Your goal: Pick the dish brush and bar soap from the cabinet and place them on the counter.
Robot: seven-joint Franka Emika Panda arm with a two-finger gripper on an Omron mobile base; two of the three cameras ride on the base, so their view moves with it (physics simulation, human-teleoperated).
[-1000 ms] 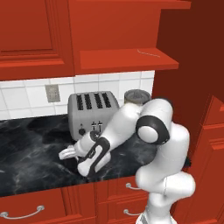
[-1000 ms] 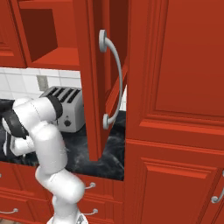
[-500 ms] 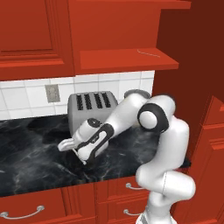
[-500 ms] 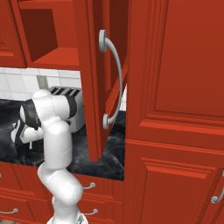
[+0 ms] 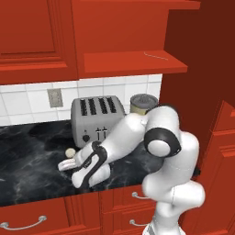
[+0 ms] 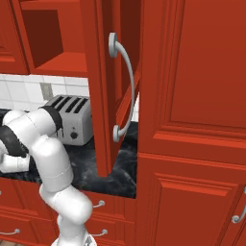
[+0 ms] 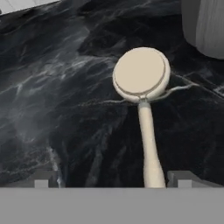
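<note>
Since 1 second ago the gripper (image 5: 69,165) has been drawn back and its jaws parted. From the left base, the dish brush (image 5: 69,153) is seen lying on the counter (image 5: 27,156) before the toaster (image 5: 97,120). From the right base, the cabinet (image 6: 103,86) door is seen open. From the hand, the brush's handle is seen between 2 spread fingertips (image 7: 186,178), unclamped.

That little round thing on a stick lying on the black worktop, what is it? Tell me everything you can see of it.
It is the dish brush: a round, flat, beige-tan head with a thin darker ring near its rim, on a slim pale handle. It looks like smooth wood or plastic; no bristles show. It lies flat on the counter, in front of the grey toaster. The handle points toward the gripper, passing between its open fingertips; whether they touch it I cannot tell.
</note>
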